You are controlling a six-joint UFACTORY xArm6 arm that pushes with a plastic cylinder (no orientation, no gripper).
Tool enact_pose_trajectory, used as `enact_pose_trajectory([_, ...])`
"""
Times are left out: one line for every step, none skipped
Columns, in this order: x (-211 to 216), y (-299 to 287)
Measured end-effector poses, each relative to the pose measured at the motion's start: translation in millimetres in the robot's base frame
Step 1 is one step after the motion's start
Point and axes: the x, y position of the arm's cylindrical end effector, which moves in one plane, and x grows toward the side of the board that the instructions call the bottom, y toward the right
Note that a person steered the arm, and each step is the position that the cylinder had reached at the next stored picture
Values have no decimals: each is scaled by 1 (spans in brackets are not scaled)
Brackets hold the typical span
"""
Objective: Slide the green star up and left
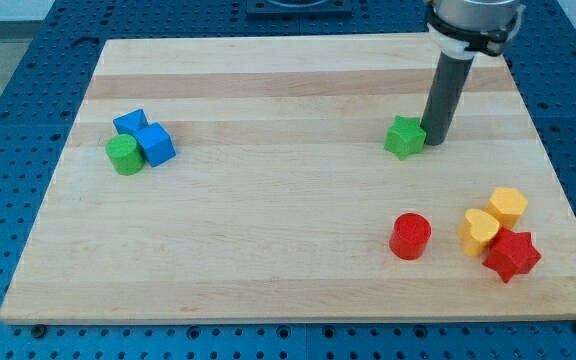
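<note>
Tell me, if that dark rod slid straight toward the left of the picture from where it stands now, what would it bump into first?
The green star. My tip sits right at its right side, seemingly touching it. Beyond the star the board looks free until the blue and green cluster far left.

Arm cut off at the top edge

Only the arm's lower collar [473, 22] shows; a blue block [131, 124] at far left sits partly hidden behind the blue cube [156, 145], shape unclear.
</note>
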Motion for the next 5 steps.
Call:
enact_pose_trajectory([22,-6])
enact_pose_trajectory([-5,-58])
enact_pose_trajectory([-35,-106])
enact_pose_trajectory([-35,-154])
enact_pose_trajectory([-78,-192])
